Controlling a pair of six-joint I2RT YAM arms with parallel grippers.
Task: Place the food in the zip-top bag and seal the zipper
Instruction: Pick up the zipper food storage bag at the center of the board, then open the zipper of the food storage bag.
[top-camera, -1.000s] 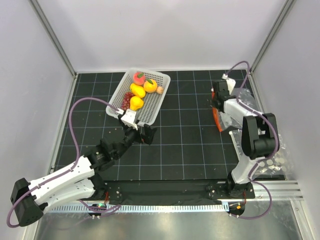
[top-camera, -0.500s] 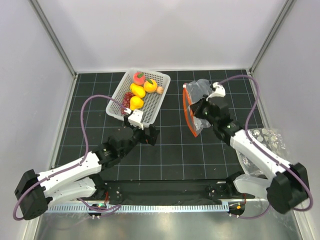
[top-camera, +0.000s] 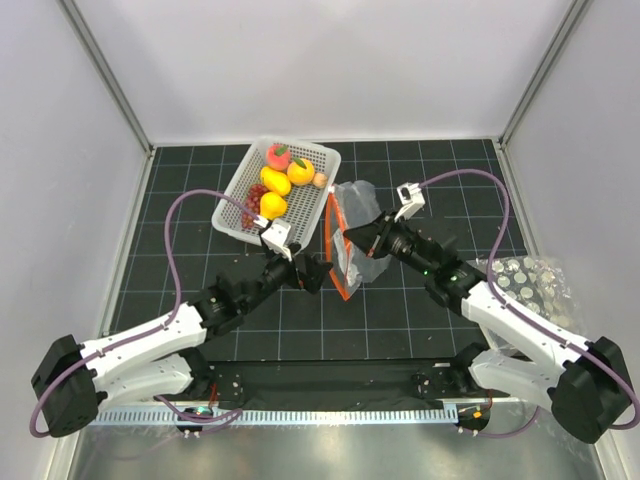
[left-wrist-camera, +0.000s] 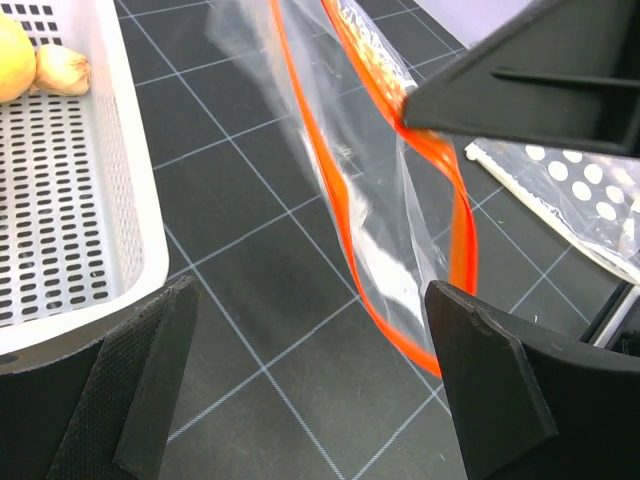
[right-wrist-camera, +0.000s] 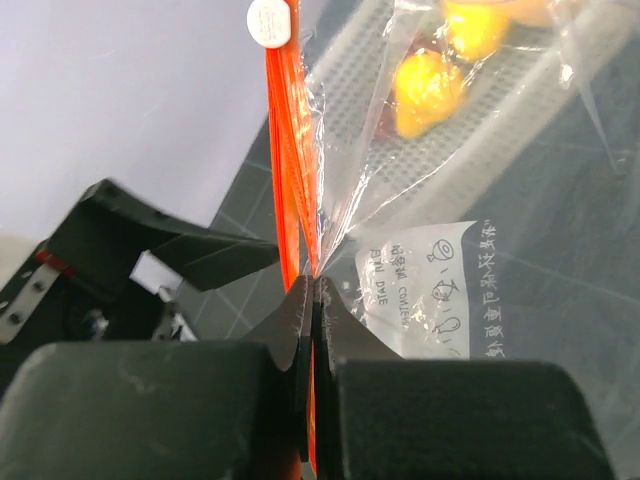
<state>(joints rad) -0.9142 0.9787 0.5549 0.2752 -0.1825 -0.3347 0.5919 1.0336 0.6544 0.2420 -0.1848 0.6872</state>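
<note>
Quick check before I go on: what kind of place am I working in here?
Most likely a lab robot cell, not a kitchen: plain white walls on metal framing, a black gridded mat, and toy fruit in a white basket.

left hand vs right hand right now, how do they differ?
The left hand is wide open, empty; the right hand is shut on the zip-top bag at its zipper. The left hand sits by the basket; the right hand presents the bag's mouth toward it. Both are close to the bag.
</note>
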